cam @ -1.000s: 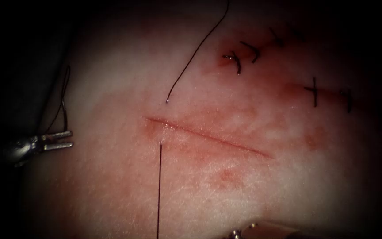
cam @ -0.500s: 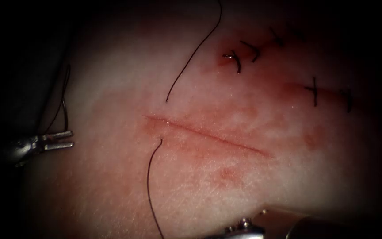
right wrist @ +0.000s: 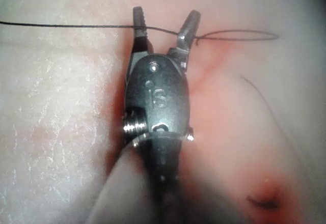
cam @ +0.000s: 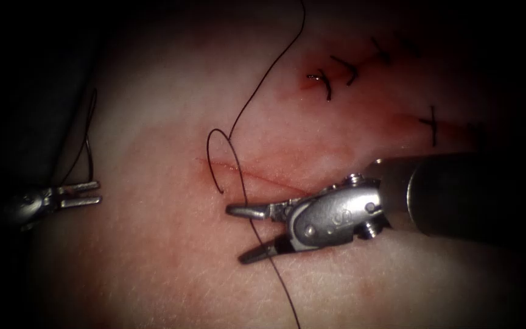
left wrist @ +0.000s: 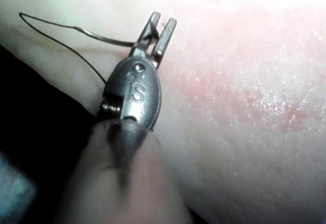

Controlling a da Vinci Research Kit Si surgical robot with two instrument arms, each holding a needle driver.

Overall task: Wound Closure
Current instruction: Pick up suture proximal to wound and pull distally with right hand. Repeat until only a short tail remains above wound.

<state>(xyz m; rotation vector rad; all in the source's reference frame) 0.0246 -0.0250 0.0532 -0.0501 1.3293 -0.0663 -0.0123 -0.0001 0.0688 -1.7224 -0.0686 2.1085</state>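
Right end effector (cam: 245, 234), stamped "S", gapes around the thread (cam: 262, 244); left end effector (cam: 92, 192) grips the needle (left wrist: 104, 38).

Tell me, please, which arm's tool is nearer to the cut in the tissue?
Right. The right tool lies open just below the cut, jaws astride the thread. The left tool sits far off to the cut's left, holding the needle.

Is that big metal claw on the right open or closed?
Open: the right tool has spread jaws, with the thread crossing between them.
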